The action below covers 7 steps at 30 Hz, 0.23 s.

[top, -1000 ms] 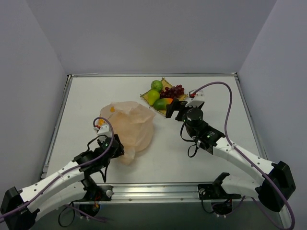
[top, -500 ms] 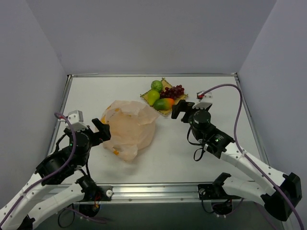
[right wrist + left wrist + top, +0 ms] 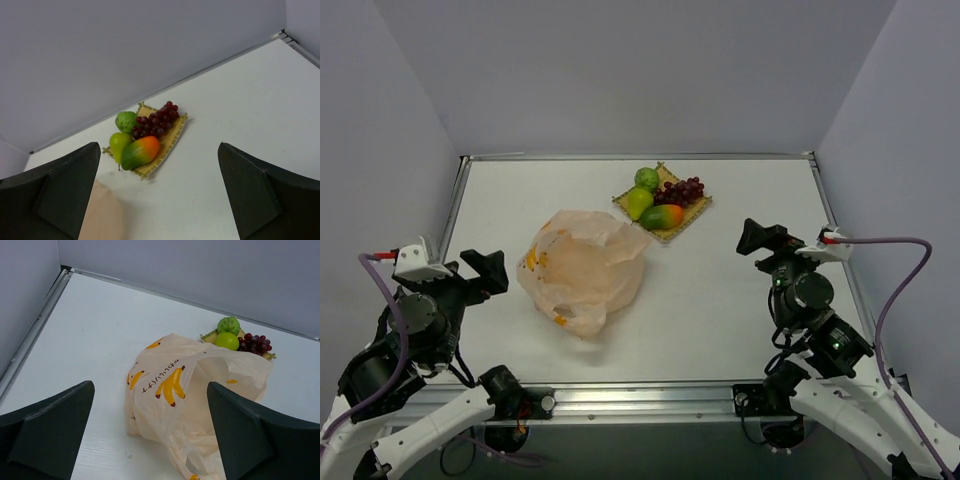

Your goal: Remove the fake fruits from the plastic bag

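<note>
The fake fruits lie on a small bamboo tray point(image 3: 696, 206) at the back of the table: a round green one point(image 3: 646, 178), a second green one point(image 3: 638, 202), a green-orange mango point(image 3: 662, 215) and dark red grapes point(image 3: 682, 190). The plastic bag point(image 3: 585, 270) with printed yellow bananas lies crumpled and slack just left of the tray; its mouth is open and its inside can be seen. My left gripper point(image 3: 486, 271) is open, raised near the left edge, apart from the bag point(image 3: 195, 385). My right gripper point(image 3: 758, 238) is open at the right, well clear of the tray point(image 3: 175, 137) and mango point(image 3: 140, 152).
A metal rail point(image 3: 640, 398) runs along the table's near edge, and grey walls close in the back and both sides. White table surface point(image 3: 720, 300) lies between the bag and the right arm.
The left gripper let go of the bag, opened and drew back to the left. The right arm pulled back from the tray toward the near right. The bag slumped flatter.
</note>
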### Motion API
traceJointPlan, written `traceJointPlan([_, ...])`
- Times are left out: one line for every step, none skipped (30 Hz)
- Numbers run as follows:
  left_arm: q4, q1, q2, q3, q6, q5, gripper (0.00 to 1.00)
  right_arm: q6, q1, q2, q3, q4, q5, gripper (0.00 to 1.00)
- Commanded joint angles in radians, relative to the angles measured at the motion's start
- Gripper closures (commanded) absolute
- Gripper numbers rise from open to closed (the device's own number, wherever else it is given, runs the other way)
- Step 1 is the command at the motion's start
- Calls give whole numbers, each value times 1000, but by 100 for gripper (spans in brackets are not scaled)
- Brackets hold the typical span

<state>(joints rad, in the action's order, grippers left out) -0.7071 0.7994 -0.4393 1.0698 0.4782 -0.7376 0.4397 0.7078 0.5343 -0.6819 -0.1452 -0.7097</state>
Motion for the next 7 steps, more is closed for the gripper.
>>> traceJointPlan([40,1,-1,-24,-79,-2,6,50,2,50,36,52,-56,0])
traceJointPlan([46,1,5,-30,-82,4,6,50,2,61,32,52,-54,0])
traceJointPlan([49,1,8,-40,-88,13,6,47,2,81,24,52,-54,0])
traceJointPlan([67,1,11,-48,-105,23,6,45,2,88,6,52,-51,0])
traceJointPlan([73,1,19,-50,-107,32,6,36,2,96,-5,52,-50,0])
traceJointPlan([83,1,22,-53,-113,35,6,30,2,110,-19,52,-51,0])
traceJointPlan([99,1,24,-50,-127,41,6,21,2,116,-50,52,-50,0])
